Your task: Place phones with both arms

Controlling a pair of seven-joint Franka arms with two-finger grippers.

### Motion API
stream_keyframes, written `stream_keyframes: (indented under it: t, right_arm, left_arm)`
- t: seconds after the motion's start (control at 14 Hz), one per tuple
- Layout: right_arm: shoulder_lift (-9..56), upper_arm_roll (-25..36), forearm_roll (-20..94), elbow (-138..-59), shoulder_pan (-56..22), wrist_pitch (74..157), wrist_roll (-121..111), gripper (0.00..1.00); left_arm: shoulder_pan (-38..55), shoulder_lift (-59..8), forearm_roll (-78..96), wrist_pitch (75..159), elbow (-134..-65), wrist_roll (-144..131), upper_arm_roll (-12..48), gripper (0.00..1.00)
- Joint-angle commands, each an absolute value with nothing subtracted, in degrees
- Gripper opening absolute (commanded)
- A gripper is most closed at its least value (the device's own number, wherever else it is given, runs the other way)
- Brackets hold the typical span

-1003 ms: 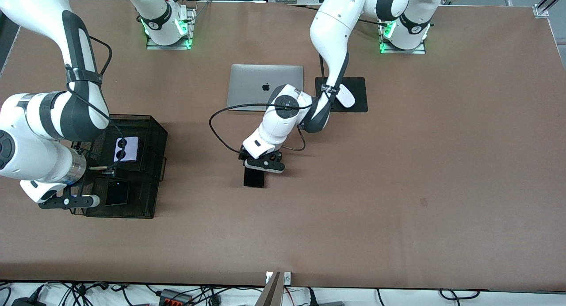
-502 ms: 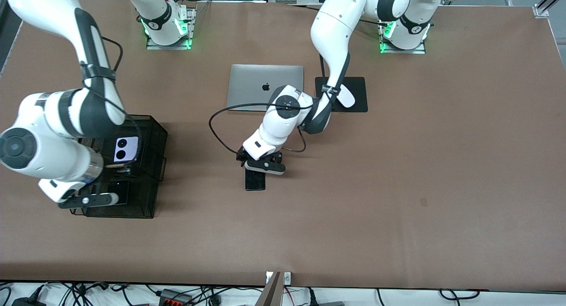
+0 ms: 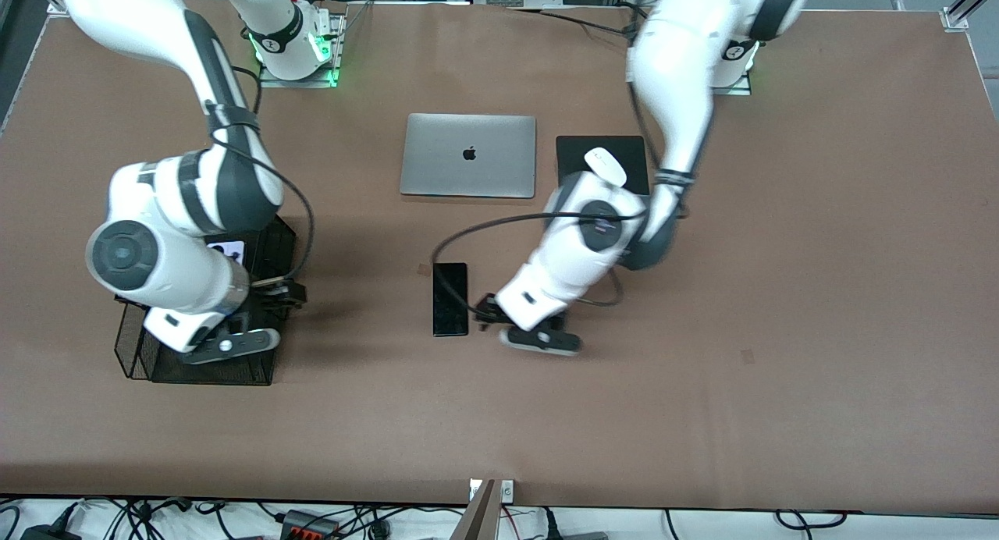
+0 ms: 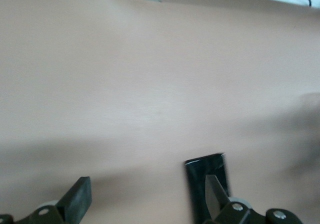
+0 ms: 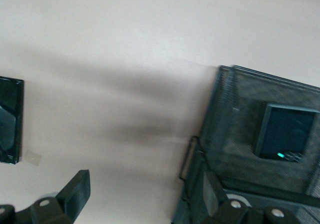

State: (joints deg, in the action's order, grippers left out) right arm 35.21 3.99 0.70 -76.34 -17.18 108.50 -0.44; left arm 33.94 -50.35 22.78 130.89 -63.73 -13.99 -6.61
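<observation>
In the front view, the slab (image 3: 450, 299) is lying flat near the table's middle. The left gripper (image 3: 499, 320) is hovering just beside it, and the right gripper (image 3: 269, 310) is over the basket (image 3: 136, 359).

In the left wrist view, the fingers (image 4: 77, 199) are standing apart, holding nothing.

In the right wrist view, the jaws are also spread and empty; the black phone (image 5: 286, 132) is resting in the basket.

The slab looks stiff, thin and slippery, so I would take it by its long edges.
</observation>
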Motion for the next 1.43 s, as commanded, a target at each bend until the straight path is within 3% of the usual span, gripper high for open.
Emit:
stream_keyframes:
  t: [0.0,0.29,0.86,1.36]
  right_arm:
    - [37.6,4.3,1.4,-76.5,-20.8,112.2,-0.2,1.00]
    - [40.9,4.3,6.1,-76.5,-24.9,117.1,3.3,1.00]
    - [44.7,4.5,5.5,-76.5,-31.4,120.1,12.8,1.00]
    - [47.7,4.5,5.5,-76.4,-34.1,121.7,12.9,1.00]
  left_arm:
    - [26.8,-42.4,21.1,124.0,-70.0,-5.9,-2.5,1.00]
    - [18.2,-33.2,21.0,121.1,-80.2,-0.9,-0.4,1.00]
    - [6.5,-25.4,4.6,100.5,-80.7,-0.8,2.1,1.00]
    - [-4.6,-19.9,3.2,93.3,-85.9,-0.6,2.1,1.00]
